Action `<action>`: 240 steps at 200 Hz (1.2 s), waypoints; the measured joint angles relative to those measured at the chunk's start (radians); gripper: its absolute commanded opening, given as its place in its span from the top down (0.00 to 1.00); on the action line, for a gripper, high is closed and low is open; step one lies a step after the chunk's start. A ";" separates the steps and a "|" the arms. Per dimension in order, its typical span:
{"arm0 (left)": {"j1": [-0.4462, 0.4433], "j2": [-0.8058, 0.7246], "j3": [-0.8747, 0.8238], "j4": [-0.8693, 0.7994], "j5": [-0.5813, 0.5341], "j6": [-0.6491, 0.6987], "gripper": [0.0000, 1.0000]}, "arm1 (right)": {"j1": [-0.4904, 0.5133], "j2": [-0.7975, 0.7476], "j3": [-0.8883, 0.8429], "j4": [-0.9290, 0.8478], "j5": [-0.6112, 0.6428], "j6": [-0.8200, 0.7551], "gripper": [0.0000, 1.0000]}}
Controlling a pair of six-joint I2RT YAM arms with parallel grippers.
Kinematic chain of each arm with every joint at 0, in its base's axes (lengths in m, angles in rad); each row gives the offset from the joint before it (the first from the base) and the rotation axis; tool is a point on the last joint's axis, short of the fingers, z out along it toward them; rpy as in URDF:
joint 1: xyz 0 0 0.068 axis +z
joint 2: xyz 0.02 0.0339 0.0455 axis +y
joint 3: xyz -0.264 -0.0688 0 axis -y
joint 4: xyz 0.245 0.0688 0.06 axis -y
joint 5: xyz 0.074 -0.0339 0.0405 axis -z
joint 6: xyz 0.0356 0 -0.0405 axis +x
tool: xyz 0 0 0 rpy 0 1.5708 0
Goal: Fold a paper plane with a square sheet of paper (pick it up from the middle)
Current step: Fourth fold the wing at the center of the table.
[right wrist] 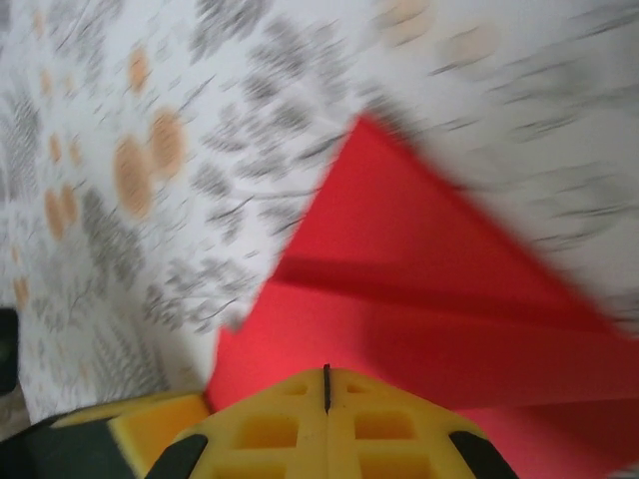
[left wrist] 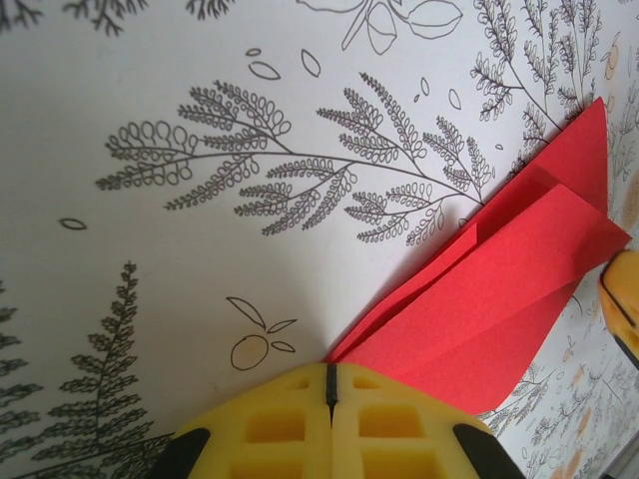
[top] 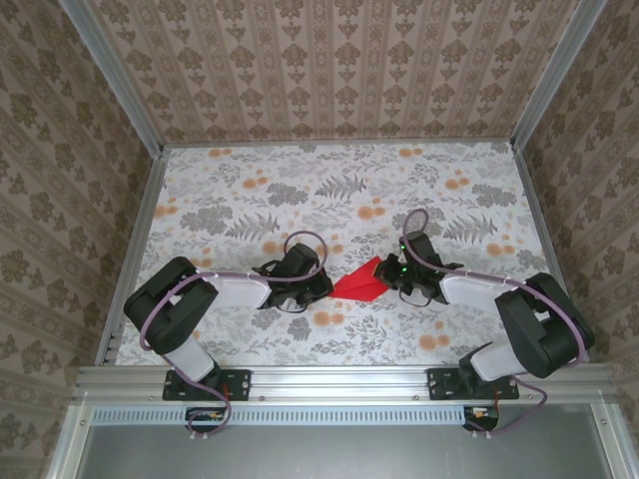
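left tool (left wrist: 329, 371) and right tool (right wrist: 326, 373), both pressed shut, flank one folded red paper plane (top: 359, 283).

Damask-patterned wallpaper walls (top: 329, 60) enclose a floral-print tabletop (top: 300, 180) edged with aluminium rails (top: 339, 379).

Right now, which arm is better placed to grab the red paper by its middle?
Probably right. The right gripper, shut, sits over the broad folded body of the red paper; the left gripper, also shut, meets only its narrow tip. Either must open first.
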 measured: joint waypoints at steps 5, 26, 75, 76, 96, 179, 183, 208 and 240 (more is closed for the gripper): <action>0.000 0.000 0.000 -0.001 0.000 0.000 1.00 | 0.024 0.007 0.013 0.001 0.000 0.001 1.00; 0.000 0.000 0.004 -0.009 0.000 0.000 1.00 | 0.108 0.073 0.071 0.020 0.000 0.015 1.00; 0.000 0.000 0.006 -0.017 0.000 0.000 1.00 | 0.130 0.175 0.098 0.038 0.001 0.022 1.00; 0.000 0.000 0.006 -0.017 0.000 0.000 1.00 | 0.128 0.175 0.097 0.037 0.001 0.022 1.00; 0.000 0.000 0.006 -0.018 0.000 0.000 1.00 | 0.075 0.173 0.078 0.044 0.001 0.018 1.00; 0.000 0.000 0.011 -0.023 0.000 0.001 1.00 | -0.225 -0.039 -0.068 -0.087 0.032 -0.071 1.00; 0.000 0.000 0.012 -0.025 0.000 0.001 1.00 | -0.233 -0.055 -0.067 -0.106 0.039 -0.077 1.00; 0.001 0.000 0.034 -0.067 0.000 0.026 0.99 | -0.246 -0.149 -0.062 -0.191 0.072 -0.100 0.97; 0.008 -0.009 0.097 -0.180 0.000 0.107 0.76 | -0.243 -0.219 -0.035 -0.257 0.072 -0.115 0.85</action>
